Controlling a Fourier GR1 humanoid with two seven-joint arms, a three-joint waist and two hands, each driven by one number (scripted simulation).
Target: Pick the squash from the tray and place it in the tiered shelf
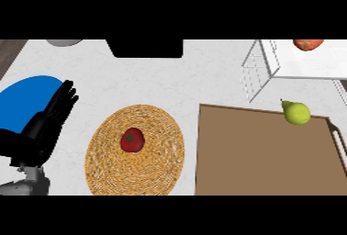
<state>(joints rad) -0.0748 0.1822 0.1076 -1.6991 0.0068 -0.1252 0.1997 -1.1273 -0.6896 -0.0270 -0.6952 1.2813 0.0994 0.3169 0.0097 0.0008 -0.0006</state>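
head view: left robot hand (54, 112) at the left edge, fingers straight and apart, holding nothing, over a blue plate (24, 94). Right robot hand out of view. Squash (296, 112), green and pear-shaped, sits at the brown tray's (264, 156) far edge, just below the white wire tiered shelf (267, 64). Tomato (132, 139) on the woven mat (136, 151), mid surface (169, 78)

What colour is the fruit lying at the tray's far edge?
Yellow-green, with a dark stem; the fruit shows clearly in the head view.
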